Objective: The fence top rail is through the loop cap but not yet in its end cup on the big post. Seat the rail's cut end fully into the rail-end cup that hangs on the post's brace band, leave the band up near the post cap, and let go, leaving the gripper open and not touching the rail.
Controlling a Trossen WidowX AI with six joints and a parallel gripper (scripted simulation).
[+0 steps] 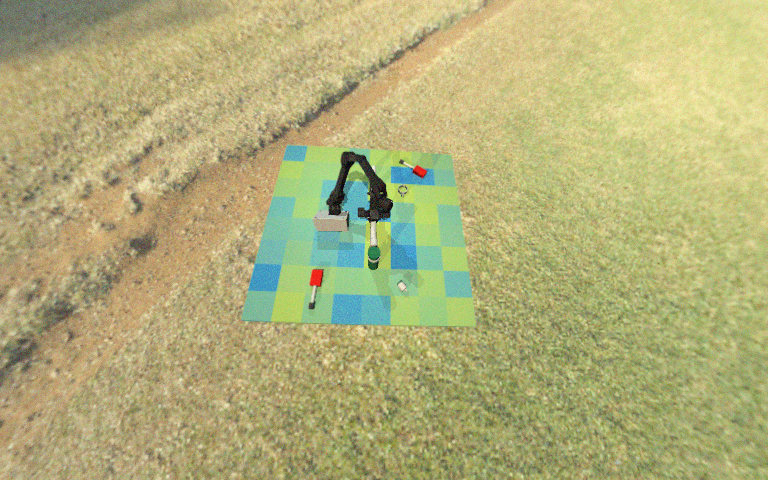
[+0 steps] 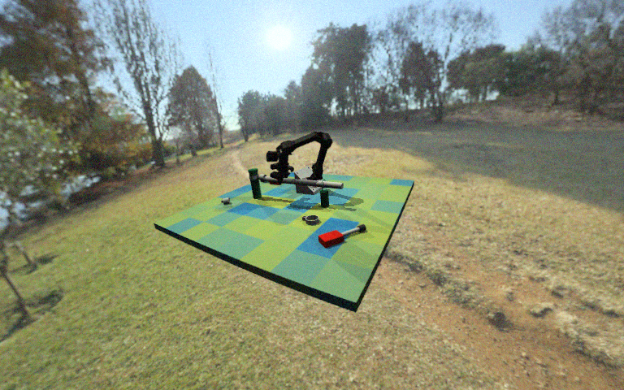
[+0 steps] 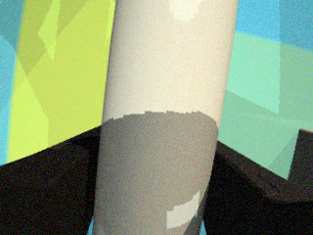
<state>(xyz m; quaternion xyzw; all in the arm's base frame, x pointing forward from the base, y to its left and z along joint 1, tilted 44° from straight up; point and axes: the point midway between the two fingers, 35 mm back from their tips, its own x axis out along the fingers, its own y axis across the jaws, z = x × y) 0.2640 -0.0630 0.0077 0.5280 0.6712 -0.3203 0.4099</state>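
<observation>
The pale grey top rail point(image 1: 373, 233) point(image 2: 313, 182) point(image 3: 171, 78) lies level above the checkered platform point(image 1: 287, 308) point(image 2: 275, 257). It passes over the short green post point(image 2: 324, 197) with the loop cap. Its other end reaches the tall green post point(image 1: 373, 258) point(image 2: 254, 184) near the top. The end cup and the brace band are too small to make out. My gripper point(image 1: 374, 215) point(image 2: 279, 175) point(image 3: 155, 139) is shut on the rail, closer to the tall post than to the short one. In the wrist view the dark fingers press on both sides of the rail.
Two red-headed hammers point(image 1: 316, 278) point(image 1: 419, 170) point(image 2: 331, 237) lie on the platform. A loose metal ring point(image 1: 402, 190) point(image 2: 311, 218) and a small fitting point(image 1: 402, 286) point(image 2: 225, 201) lie there too. The arm's grey base box point(image 1: 331, 221) stands beside the rail. Grass surrounds the platform.
</observation>
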